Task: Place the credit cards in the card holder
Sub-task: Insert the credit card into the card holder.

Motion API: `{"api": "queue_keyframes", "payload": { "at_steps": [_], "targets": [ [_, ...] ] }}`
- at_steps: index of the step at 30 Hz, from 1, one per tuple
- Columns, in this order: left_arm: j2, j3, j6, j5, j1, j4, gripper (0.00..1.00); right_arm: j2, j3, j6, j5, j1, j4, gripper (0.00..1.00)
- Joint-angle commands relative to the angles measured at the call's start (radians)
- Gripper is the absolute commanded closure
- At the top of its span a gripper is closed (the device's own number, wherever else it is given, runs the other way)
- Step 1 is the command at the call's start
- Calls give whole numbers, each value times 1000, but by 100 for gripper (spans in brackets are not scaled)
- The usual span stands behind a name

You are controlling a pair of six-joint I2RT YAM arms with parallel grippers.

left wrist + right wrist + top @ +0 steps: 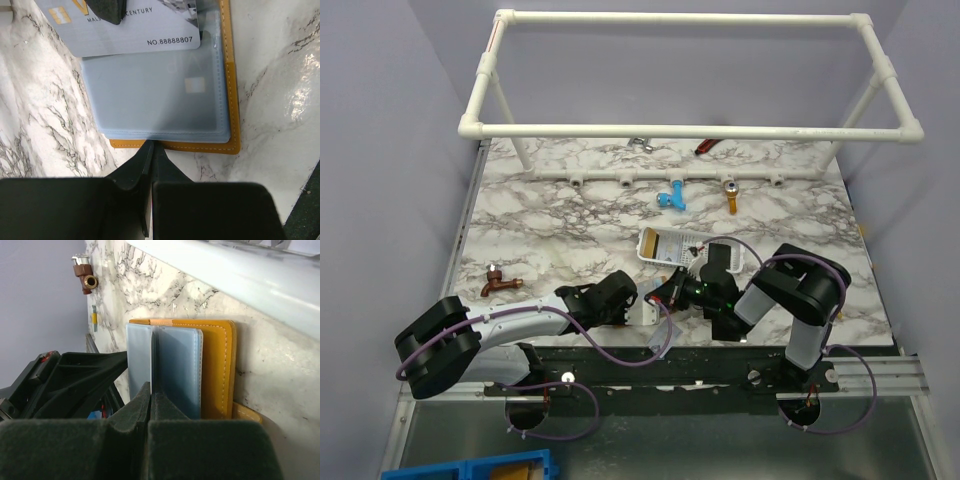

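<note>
While the right gripper [151, 390] pinches a silvery card [125, 30] reading "CENTURY" and "NO.88888807" over the open card holder [232, 100], the left gripper [151, 147] sits closed at its near edge.

on my feed the flat folding leather-like card holder [233, 100] is orange-brown with pale stitching, and its plastic sleeves [155, 100] are milky light blue. the thin rectangular credit card [125, 35] is silvery-white with black print and a gold chip. the desk [280, 90] is white marble veined grey-brown. the left gripper [150, 146] and the right gripper [151, 389] are black.
</note>
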Motion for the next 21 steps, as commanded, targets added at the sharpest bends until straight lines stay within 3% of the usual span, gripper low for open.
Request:
{"api": "queue_keyframes", "payload": {
  "at_steps": [1,21],
  "targets": [
    [26,-14,-5,34,-6,-56,100,40,14,7,-33,7,47,99],
    [33,-4,1,15,-6,-59,100,36,71,-48,-145,-7,-164,99]
  ]
}}
